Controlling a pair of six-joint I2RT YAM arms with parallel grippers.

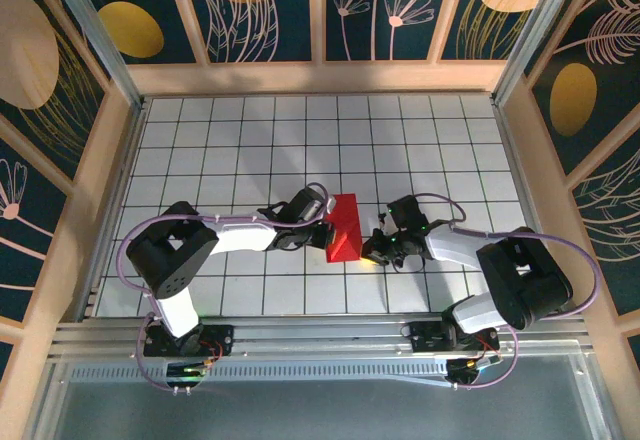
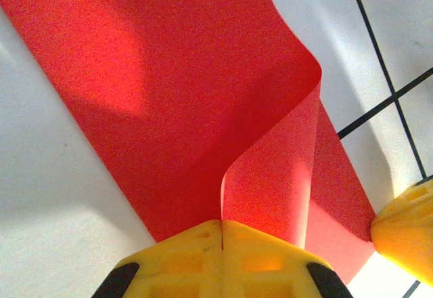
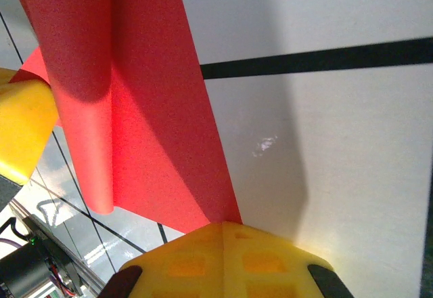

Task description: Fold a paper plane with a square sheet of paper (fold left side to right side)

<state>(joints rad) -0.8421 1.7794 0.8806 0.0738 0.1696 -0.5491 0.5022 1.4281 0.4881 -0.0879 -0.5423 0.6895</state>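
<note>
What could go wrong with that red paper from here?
1. The left gripper pinches the paper by a thin edge, so the lifted flap could slip out or tear.
2. The flap is a loose curl with no crease, so it may land crooked.
3. The right gripper, shut, sits at just one corner, so the sheet might slide on the table.

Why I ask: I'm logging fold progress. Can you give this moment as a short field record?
sheet: square sheet of paper, red, on the gridded table
fold state: one edge lifted and curled over the flat part, no crease pressed yet
left tool: shut on the lifted edge
right tool: shut, tips at the flat layer's corner
</note>
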